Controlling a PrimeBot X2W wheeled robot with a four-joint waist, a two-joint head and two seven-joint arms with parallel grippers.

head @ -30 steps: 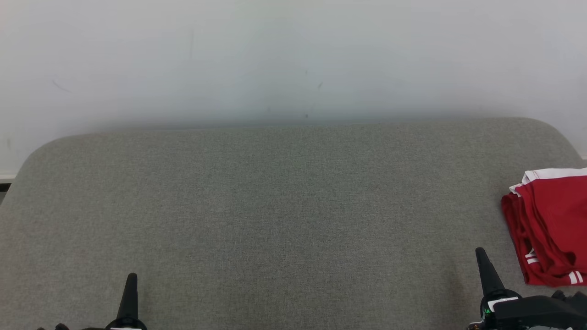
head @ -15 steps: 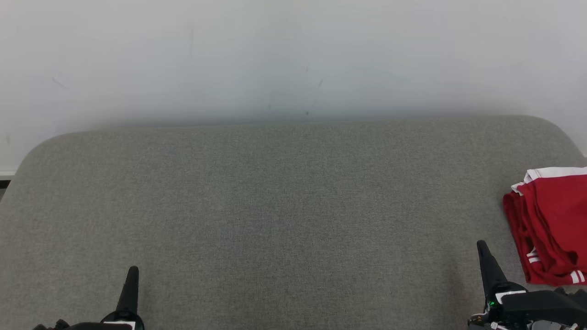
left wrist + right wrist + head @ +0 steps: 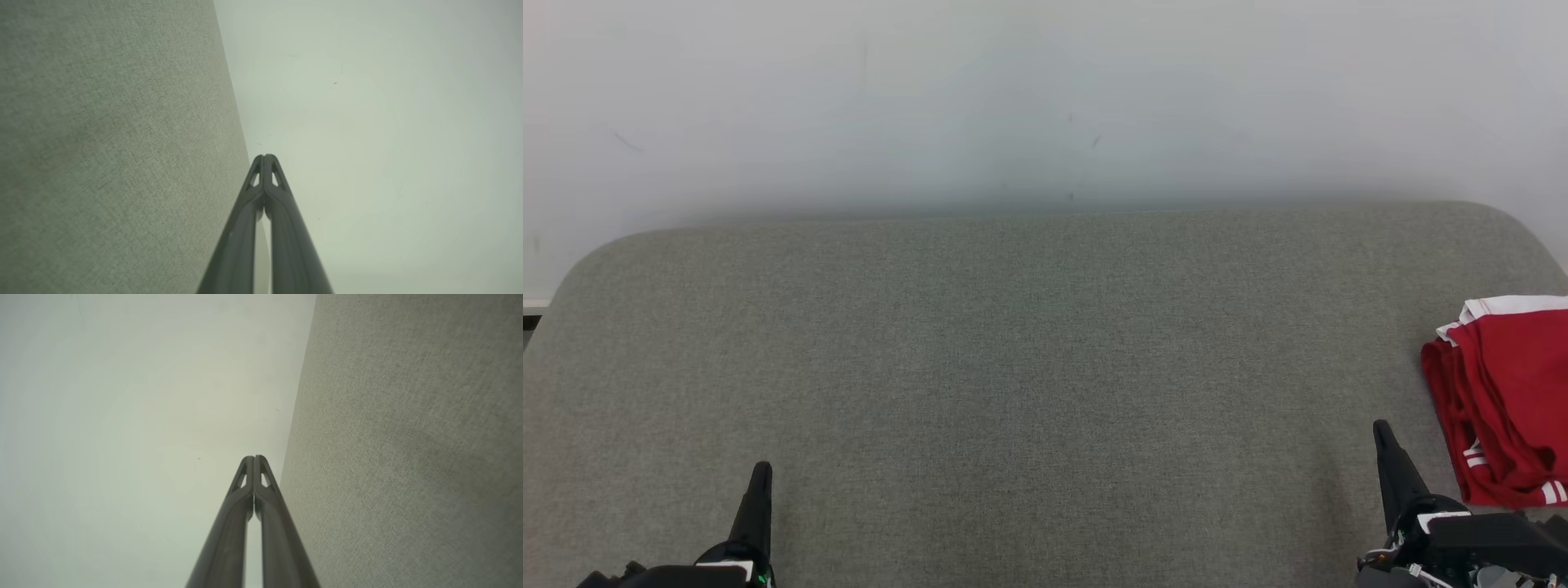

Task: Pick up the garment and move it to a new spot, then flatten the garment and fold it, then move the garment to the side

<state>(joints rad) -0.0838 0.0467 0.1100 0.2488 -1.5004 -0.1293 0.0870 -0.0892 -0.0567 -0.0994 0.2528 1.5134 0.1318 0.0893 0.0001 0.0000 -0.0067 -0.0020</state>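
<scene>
The garment [image 3: 1507, 400] is red with white trim and lies folded at the right edge of the grey upholstered surface [image 3: 1029, 359]. My right gripper [image 3: 1380, 430] is low at the right, its tip just left of the garment and apart from it, shut with nothing in it. My left gripper [image 3: 762, 471] is low at the left, far from the garment, also shut and empty. In the left wrist view the left gripper [image 3: 265, 157] has both fingers pressed together; the right wrist view shows the right gripper [image 3: 254, 458] the same way.
A pale wall [image 3: 1045, 98] rises behind the grey surface, whose rear corners are rounded. In both wrist views the grey fabric [image 3: 114, 147] borders the pale wall [image 3: 143, 416].
The whole head view has shifted slightly, so the camera moved. Both grippers' tips stand a little higher in the picture. The garment lies as before.
</scene>
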